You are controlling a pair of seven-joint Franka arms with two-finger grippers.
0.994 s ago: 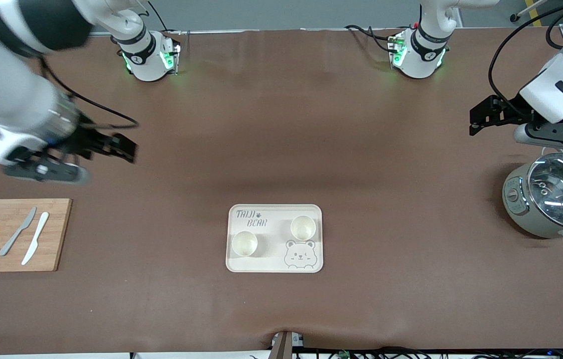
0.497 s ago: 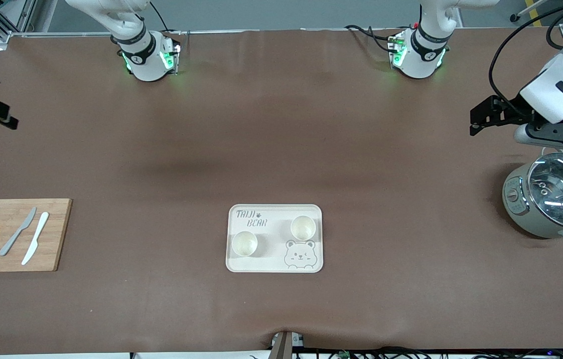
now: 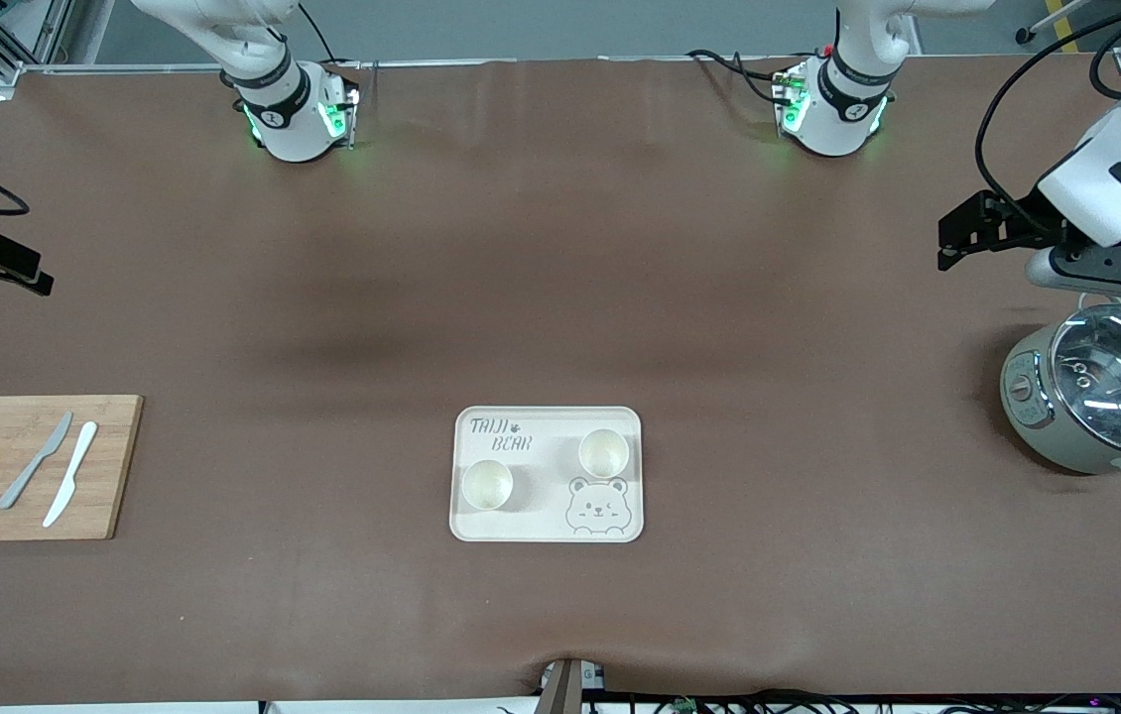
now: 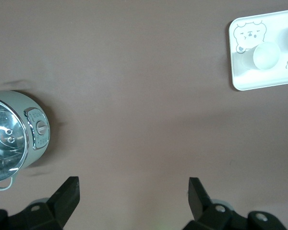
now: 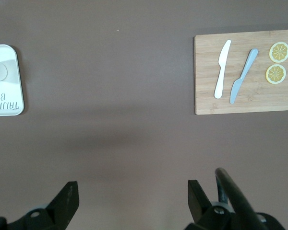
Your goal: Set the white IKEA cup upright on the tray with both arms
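Note:
The cream tray [image 3: 546, 524] with "TAIJI BEAR" lettering lies in the middle of the table, toward the front camera. Two white cups stand upright on it, one [image 3: 487, 485] toward the right arm's end and one [image 3: 604, 452] above the bear face. My left gripper [image 3: 949, 243] is open and empty, in the air beside the pot. My right gripper [image 3: 25, 270] is open and empty at the right arm's end of the table. The left wrist view shows its open gripper [image 4: 133, 191], the tray [image 4: 259, 81] and a cup [image 4: 265, 55]. The right wrist view shows its open gripper [image 5: 133, 194] and the tray's edge [image 5: 7, 103].
A grey-green pot with a glass lid [image 3: 1101, 400] stands at the left arm's end, also in the left wrist view [image 4: 14, 134]. A wooden cutting board [image 3: 109, 466] with two knives and two lemon slices lies at the right arm's end, also in the right wrist view [image 5: 249, 103].
My right arm has swung away from above the cutting board to the table's end; only its gripper shows now. The left arm has barely moved. The cups have not moved.

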